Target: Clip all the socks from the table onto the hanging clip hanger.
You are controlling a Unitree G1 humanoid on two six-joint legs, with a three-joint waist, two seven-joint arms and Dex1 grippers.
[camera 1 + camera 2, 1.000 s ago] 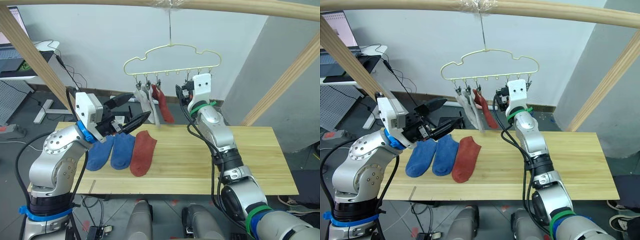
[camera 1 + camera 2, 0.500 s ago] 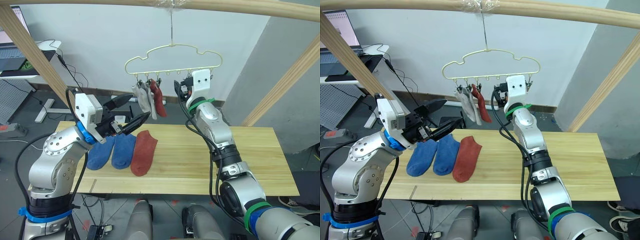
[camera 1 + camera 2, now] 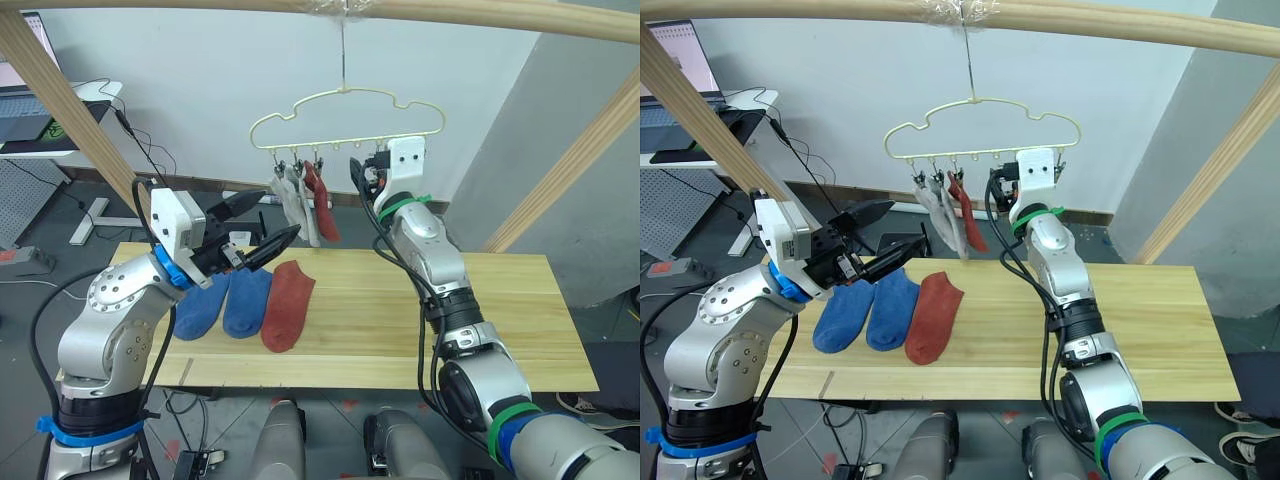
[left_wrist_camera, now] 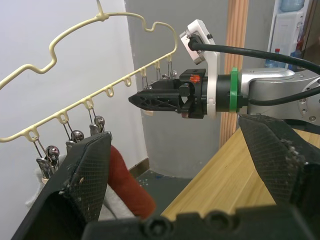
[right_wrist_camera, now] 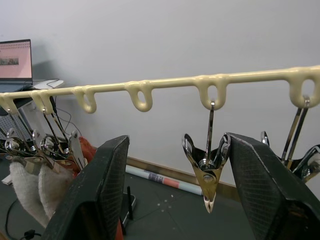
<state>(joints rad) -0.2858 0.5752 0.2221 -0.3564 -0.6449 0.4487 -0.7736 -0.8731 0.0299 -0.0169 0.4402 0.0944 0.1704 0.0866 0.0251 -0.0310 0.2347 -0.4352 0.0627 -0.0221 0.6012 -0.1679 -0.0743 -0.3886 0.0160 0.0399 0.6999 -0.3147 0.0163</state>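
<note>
I have the right jaws (image 3: pixel 358 178) raised to the lower bar of the clip hanger (image 3: pixel 346 112), spread wide with nothing in them. An empty metal clip (image 5: pixel 207 165) hangs between my two fingers, and I cannot tell whether either one touches it. Beyond that clip, toward my left jaws, three socks are already pinned: two grey socks (image 3: pixel 296 204) and a rust-red sock (image 3: pixel 322 203) dangling side by side.

My left jaws (image 3: pixel 262 222) are parted as well and hold nothing. They hover above the desk (image 3: pixel 500 320), pointing toward the hanging socks from beside them. Under those jaws, flat on the desk, lie two blue socks (image 3: pixel 222 304) touching each other, with a second rust-red sock (image 3: pixel 284 305) just beside them.
</note>
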